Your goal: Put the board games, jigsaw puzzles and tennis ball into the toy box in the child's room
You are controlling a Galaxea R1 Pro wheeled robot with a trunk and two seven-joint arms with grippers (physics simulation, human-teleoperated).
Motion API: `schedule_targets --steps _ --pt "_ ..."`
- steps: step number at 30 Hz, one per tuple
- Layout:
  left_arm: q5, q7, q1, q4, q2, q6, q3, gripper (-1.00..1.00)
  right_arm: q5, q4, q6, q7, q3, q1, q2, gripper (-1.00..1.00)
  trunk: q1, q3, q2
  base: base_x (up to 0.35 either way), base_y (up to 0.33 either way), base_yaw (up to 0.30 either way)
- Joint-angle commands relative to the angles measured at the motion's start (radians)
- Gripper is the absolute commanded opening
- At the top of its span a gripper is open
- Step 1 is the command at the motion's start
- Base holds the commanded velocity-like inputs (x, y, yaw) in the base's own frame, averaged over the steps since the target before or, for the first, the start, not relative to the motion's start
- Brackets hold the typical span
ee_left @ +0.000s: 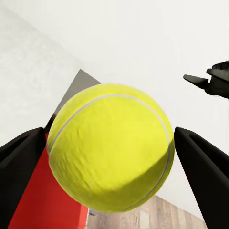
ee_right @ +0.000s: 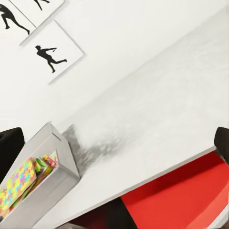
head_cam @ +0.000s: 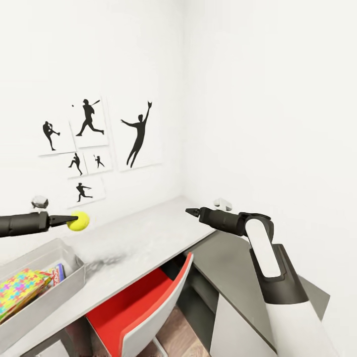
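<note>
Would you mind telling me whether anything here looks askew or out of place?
Nothing looks damaged or spilled. The tennis ball is held above the table by the left gripper, and the jigsaw puzzles lean tilted inside the toy box.

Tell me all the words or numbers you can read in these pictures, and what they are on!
No words or numbers can be read.
Wall pictures: black baseball-player shapes, no writing.
Tennis ball, held in the left gripper: plain yellow-green, only a white seam.
Printed box in the toy box: red and blue print, too small to read.
Jigsaw puzzle: coloured pieces, no text.
</note>
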Motion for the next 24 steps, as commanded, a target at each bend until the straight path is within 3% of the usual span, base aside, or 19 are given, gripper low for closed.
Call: schedule_targets --steps 1,4,9,15,19,21,24 --pt "0.000 -0.016 0.000 0.000 0.013 0.008 0.000 -1.00 -0.010 -0.001 0.002 -0.011 0.000 0.000 0.000 1.00 0.000 -0.001 -0.001 0.000 0.000 0.289" --pt "-0.003 -0.035 0.000 0.000 0.050 0.008 -0.002 -1.00 -0.010 -0.001 0.002 -0.011 0.000 0.000 0.000 1.00 0.000 -0.001 -0.001 0.000 0.000 0.289" --pt "-0.005 -0.042 0.000 -0.001 0.090 0.008 -0.003 -1.00 -0.010 -0.001 0.002 -0.011 0.000 0.001 0.000 1.00 0.000 -0.001 -0.001 0.000 0.000 0.289" --pt "-0.014 -0.042 0.002 -0.001 0.108 0.008 -0.004 -1.00 -0.009 -0.001 0.002 -0.011 0.001 0.001 0.000 1.00 0.000 -0.001 -0.001 0.000 0.000 0.289" --pt "-0.067 -0.042 0.003 -0.001 0.110 0.008 -0.005 -1.00 -0.009 -0.001 0.002 -0.011 0.002 0.001 0.000 1.00 0.000 -0.001 -0.001 0.000 0.000 0.289" --pt "-0.117 -0.042 0.003 -0.001 0.109 0.008 -0.006 -1.00 -0.009 -0.001 0.002 -0.011 0.002 0.001 -0.001 1.00 0.000 -0.001 -0.001 0.000 0.000 0.289" --pt "-0.144 -0.042 0.003 -0.001 0.109 0.008 -0.006 -1.00 -0.009 0.000 0.002 -0.011 0.002 0.001 -0.001 1.00 0.000 -0.001 -0.001 0.000 0.000 0.289"
